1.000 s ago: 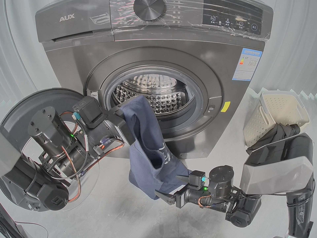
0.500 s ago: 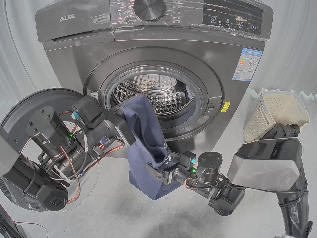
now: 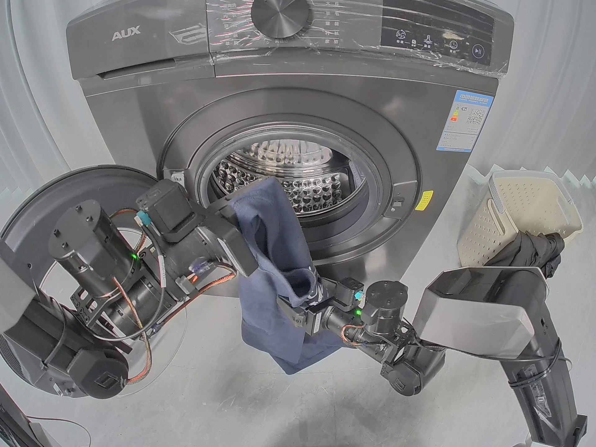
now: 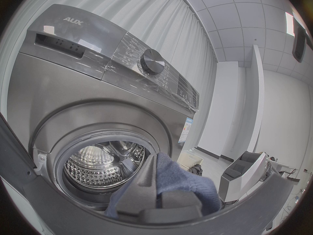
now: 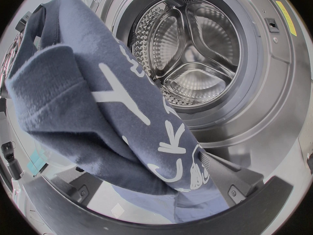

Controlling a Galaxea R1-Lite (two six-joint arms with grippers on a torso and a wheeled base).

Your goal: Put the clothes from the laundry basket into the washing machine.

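From the head, the washing machine (image 3: 298,94) stands with its door (image 3: 93,187) swung open to the left and the drum (image 3: 292,169) bare; a brand mark sits at the top left corner of its panel, a blue-and-white label (image 3: 464,121) near the upper right corner of its front, and a yellow sticker (image 3: 424,200) just beside the door latch; the left gripper (image 3: 233,209) is clamped on the top of a blue sweatshirt (image 3: 273,243), which hangs down in front of the lower rim of the door opening; the right gripper (image 3: 304,308) is pressed into a lower fold, its jaws open and not gripping; the laundry basket (image 3: 534,206) leans near the machine's right side with dark clothes (image 3: 528,249) spilling over its edge; from the left wrist, the left gripper (image 4: 158,180) pinches the blue cloth (image 4: 182,180) in front of the opening; from the right wrist, the sweatshirt (image 5: 97,98) drapes across the drum mouth (image 5: 192,49) and bears white hand-drawn lettering (image 5: 169,141).
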